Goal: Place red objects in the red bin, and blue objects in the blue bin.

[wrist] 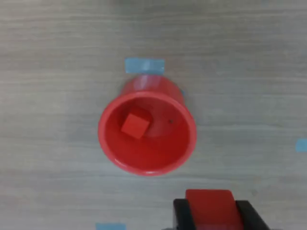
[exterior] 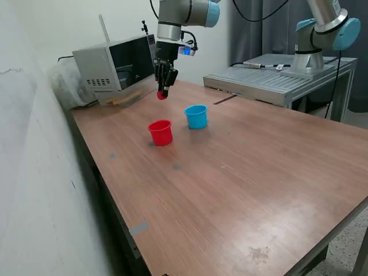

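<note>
Red cube [wrist: 209,207] clamped in end effector [exterior: 163,92] above red cup [wrist: 147,132]; no legible writing.

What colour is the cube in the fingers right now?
Red; the held cube shows best in the wrist view.

The arm points down at a slight tilt, near 6 o'clock, the gripper [exterior: 163,94] raised above the table, its 2 fingers [wrist: 182,215] closed on a red cube [wrist: 210,207].
</note>
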